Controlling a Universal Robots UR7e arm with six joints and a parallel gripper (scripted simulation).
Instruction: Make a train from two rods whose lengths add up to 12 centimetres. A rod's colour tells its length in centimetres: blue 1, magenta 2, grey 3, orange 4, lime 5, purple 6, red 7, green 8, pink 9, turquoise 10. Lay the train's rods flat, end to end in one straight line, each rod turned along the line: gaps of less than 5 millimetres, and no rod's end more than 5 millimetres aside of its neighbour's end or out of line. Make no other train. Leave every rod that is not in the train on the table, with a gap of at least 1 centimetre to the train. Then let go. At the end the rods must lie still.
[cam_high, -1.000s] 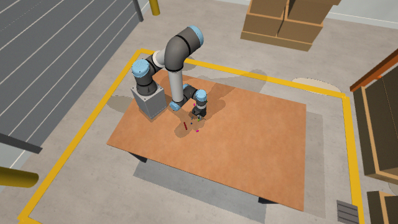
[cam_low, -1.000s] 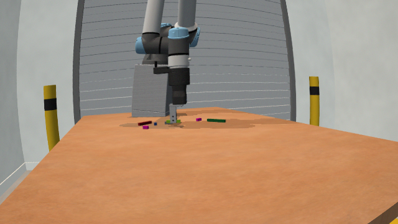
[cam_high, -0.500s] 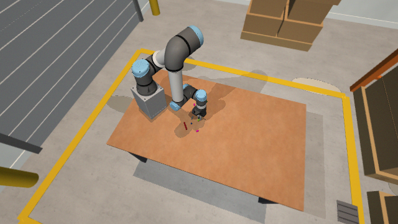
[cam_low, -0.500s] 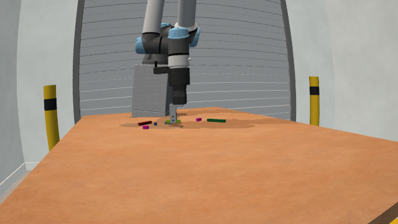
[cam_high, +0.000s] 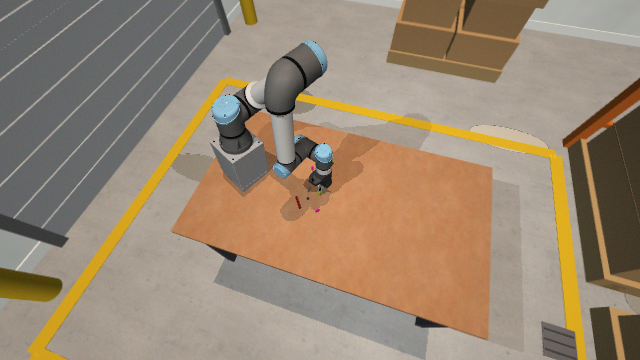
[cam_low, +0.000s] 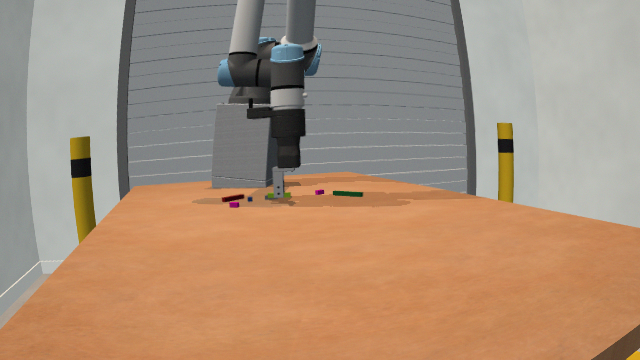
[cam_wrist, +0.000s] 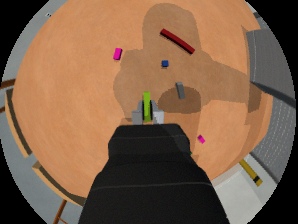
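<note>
Wrist view shows me the lime rod (cam_wrist: 147, 103) pointing straight away from the camera, its long axis running up the picture from between the fingers. My gripper (cam_wrist: 148, 102) is narrowly set and clamped on that rod about its middle. From the exterior camera the lime rod (cam_low: 285, 195) lies level, side to side, down at the table (cam_low: 320, 280), though I cannot tell whether it touches the surface. The gripper (cam_low: 278, 192) hangs vertically over it. Ahead of the held rod in the wrist picture, the red rod (cam_wrist: 177, 40) lies flat and slanted, well apart from it, with the blue rod (cam_wrist: 165, 64) and grey rod (cam_wrist: 180, 88) between them. In the exterior view, the green rod (cam_low: 348, 193) sits off to the right.
</note>
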